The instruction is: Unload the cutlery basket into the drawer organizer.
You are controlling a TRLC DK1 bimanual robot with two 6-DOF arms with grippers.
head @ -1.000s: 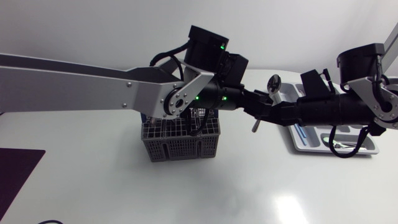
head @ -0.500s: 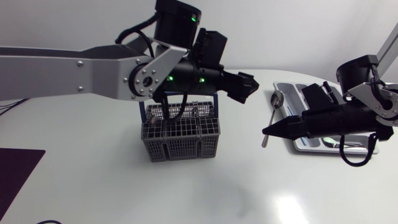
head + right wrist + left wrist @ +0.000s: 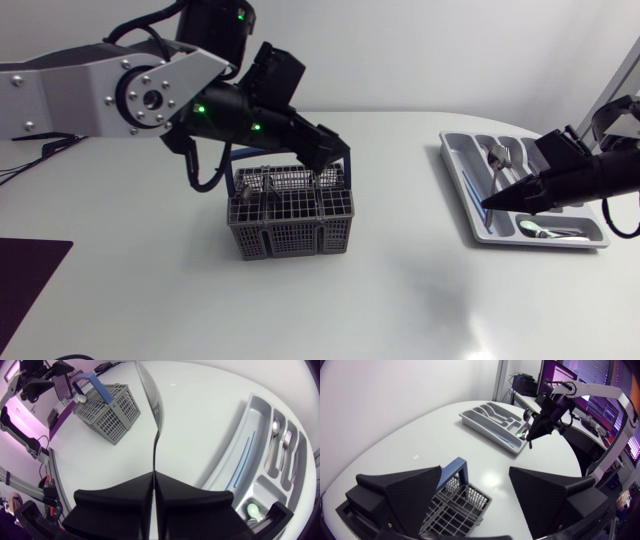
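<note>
Right jaws are pinched tight on the handle of a spoon, whose bowl sticks up crosswise to them. Left jaws are spread wide with nothing between them; through that gap my left wrist camera looks down on the cutlery basket and its blue handle. From overhead I see them hanging close above the basket's far side, and I cannot tell whether they brush the handle. The basket is a grey mesh box standing upright on the white tabletop, with a few pieces of cutlery in it. Well to the right of the basket lies the drawer organizer, a grey tray. The spoon-holding jaws hover over the side of it nearest the basket. Its compartments hold a second spoon, a fork, a thin blue piece and something pale green.
</note>
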